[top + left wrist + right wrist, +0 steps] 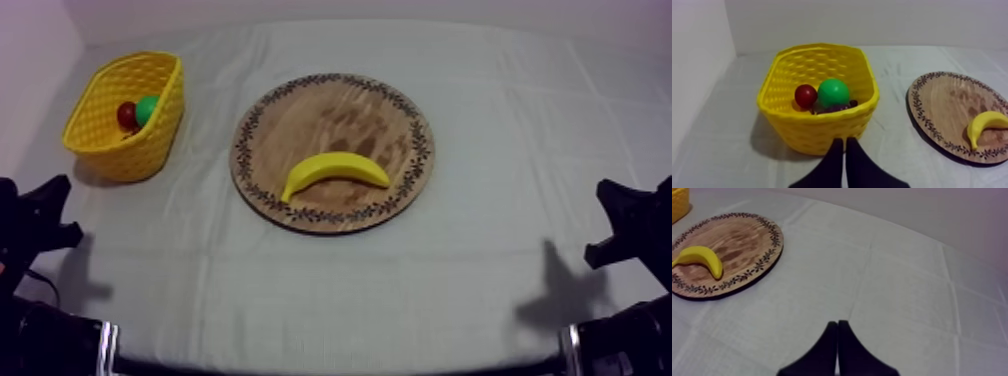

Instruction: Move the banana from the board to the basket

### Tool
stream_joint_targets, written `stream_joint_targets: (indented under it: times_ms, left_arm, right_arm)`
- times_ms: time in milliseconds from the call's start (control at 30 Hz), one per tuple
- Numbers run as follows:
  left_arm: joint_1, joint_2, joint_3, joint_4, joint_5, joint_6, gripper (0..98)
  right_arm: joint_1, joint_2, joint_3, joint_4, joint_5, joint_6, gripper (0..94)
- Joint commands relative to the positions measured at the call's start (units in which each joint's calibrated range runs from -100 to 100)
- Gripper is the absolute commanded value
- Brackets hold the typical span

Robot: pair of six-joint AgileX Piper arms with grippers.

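A round wooden board (300, 115) with a patterned rim is seen at the middle of the table (500, 150), which is covered by a grey-white cloth. The banana (335, 172) is laid on the board, on the half nearer the arms. Its curve is arched toward the board's centre and both tips are turned toward the board's near rim. It is touched by neither gripper.

The yellow basket (105, 135) is set to the left of the board and a little farther back, with a strip of bare cloth left between the two. Inside the basket a small red fruit (805, 95) is seen just beside a round green fruit (833, 92). A dark lump (839, 106) is tucked below them against the basket wall; it may be the bunch of grapes, but too little of it is shown to be sure.

The left gripper (844, 144) is held low, well to the left of the board and on the near side of the basket, toward which it is pointed. Its fingers are laid together in a narrow wedge and nothing is held. The right gripper (837, 324) is held low over bare cloth, well to the right of the board. Its fingers are likewise pressed together with nothing between them.
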Motion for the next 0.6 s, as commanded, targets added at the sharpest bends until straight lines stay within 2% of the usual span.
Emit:
stream_joint_targets:
  times_ms: [0,233,567]
  left_arm:
    - [0.01,0.17,-0.21,-0.43,0.05,0.37,0.0]
    - [0.27,4.8,-3.1,-2.54,-1.93,2.47,0.0]
    - [1.9,19.89,-23.31,-2.61,0.4,4.88,0.0]
  right_arm:
    - [0.0,0.0,-0.03,0.01,-0.01,-0.01,0.3]
    - [0.0,0.0,-0.03,0.01,-0.01,-0.01,0.3]
    - [0.0,0.0,-0.03,0.01,-0.01,0.0,0.3]
